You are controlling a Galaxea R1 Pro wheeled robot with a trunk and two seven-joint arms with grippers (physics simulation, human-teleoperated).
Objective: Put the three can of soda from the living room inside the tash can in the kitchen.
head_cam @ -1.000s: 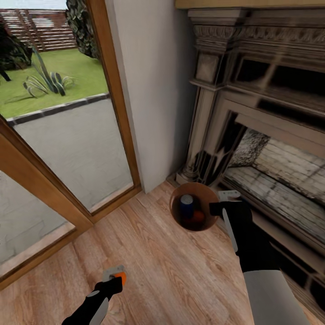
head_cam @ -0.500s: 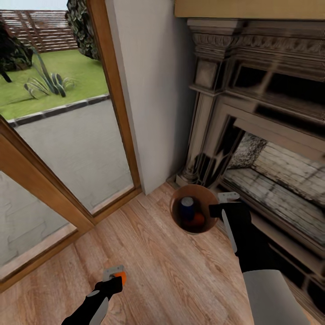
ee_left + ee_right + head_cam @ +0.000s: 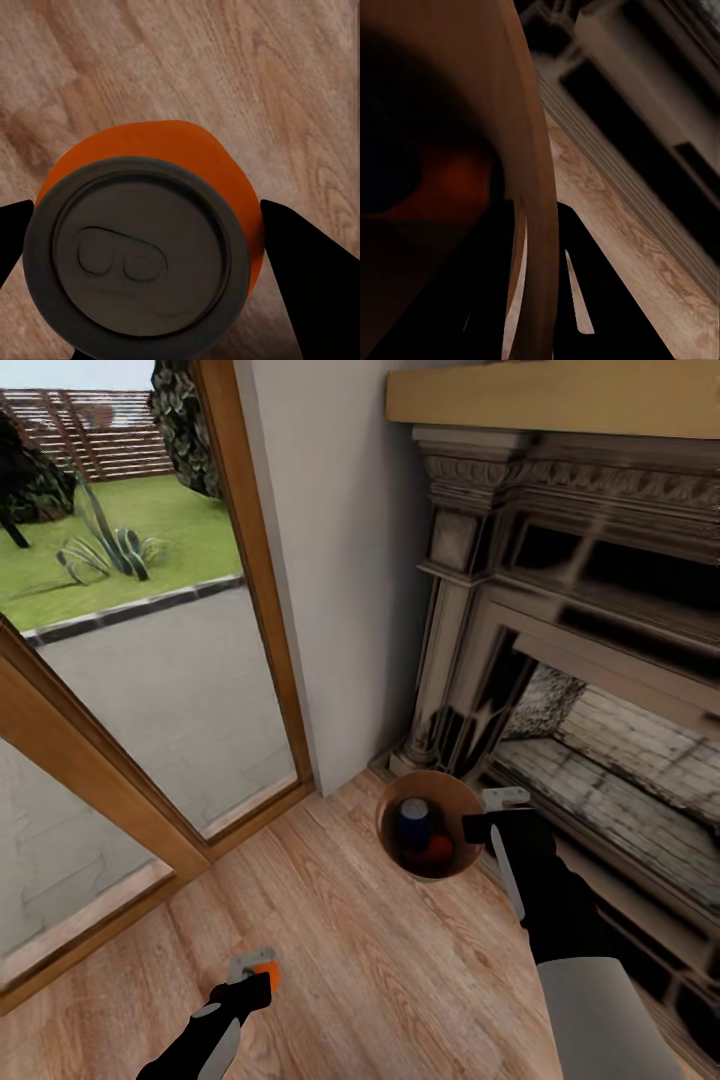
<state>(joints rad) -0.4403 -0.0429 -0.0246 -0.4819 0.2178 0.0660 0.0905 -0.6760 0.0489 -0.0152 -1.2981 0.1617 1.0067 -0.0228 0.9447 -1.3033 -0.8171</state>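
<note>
Two cans, a blue can [image 3: 413, 822] and an orange one [image 3: 437, 848], sit inside your trash can [image 3: 393, 844], which your right claw [image 3: 484, 815] grips by the rim, one finger inside the wall and one outside. Your left claw [image 3: 255, 972] is clamped on the third can [image 3: 146, 236], orange, held upright above the wood floor [image 3: 380, 960], well apart from the trash can beside the fireplace [image 3: 560, 610].

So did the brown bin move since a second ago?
Yes. The brown bin has risen a little by the fireplace base, right gripper clamped on its rim; the camera rose with it.
</note>
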